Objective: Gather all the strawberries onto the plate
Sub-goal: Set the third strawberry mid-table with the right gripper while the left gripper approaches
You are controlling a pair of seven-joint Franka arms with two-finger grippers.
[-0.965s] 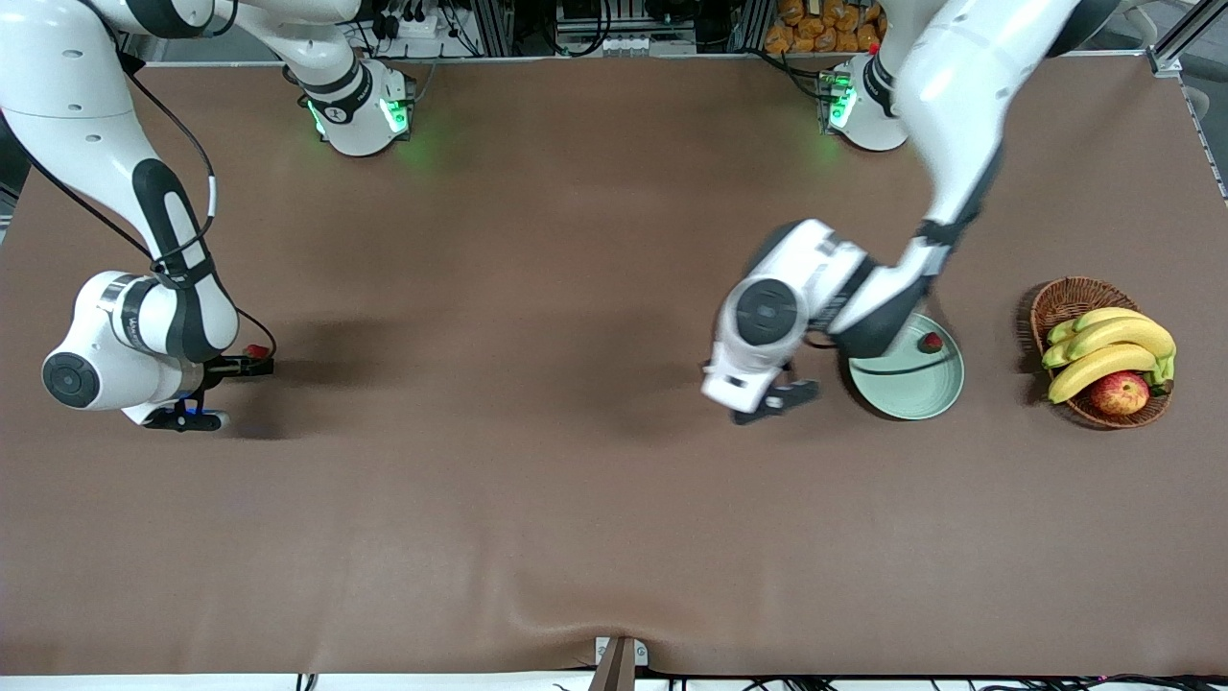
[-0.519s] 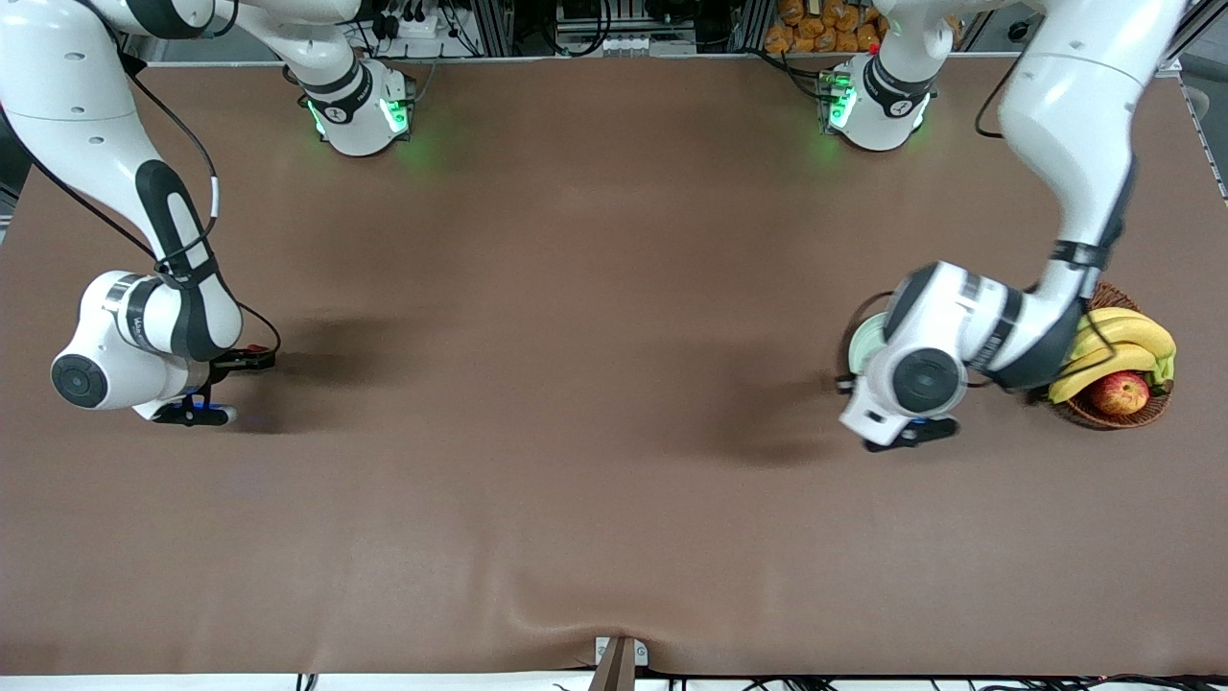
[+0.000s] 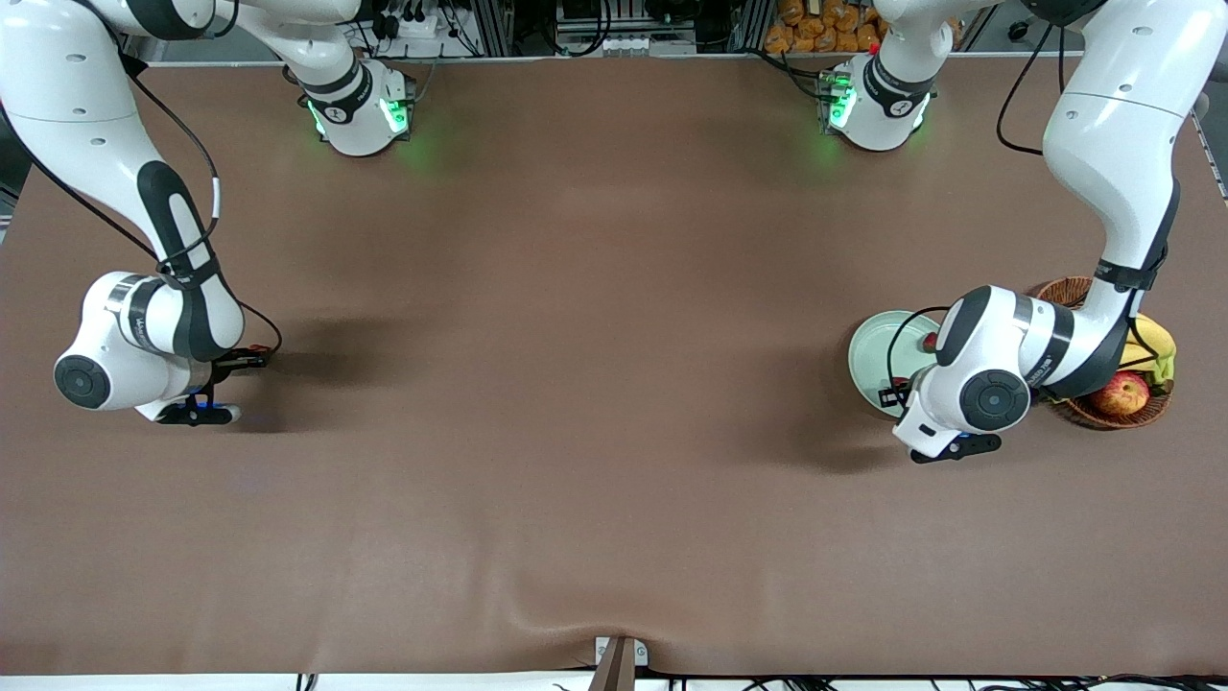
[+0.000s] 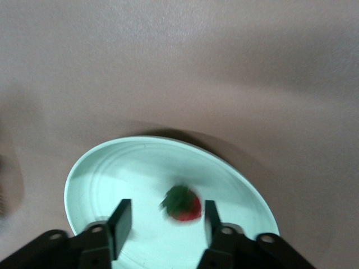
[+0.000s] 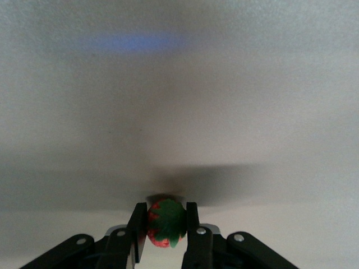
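Strawberry between right gripper fingers

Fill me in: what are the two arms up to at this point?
Strawberries are going into the plate. The left gripper hangs over the plate with open fingers, a strawberry blurred between them, no pad on it. One berry peeks out beside the arm. At the right arm's end of the table, the right gripper has shut on another strawberry, low over the table.

Even overhead light, soft arm shadows on the table; wrist views blurred.
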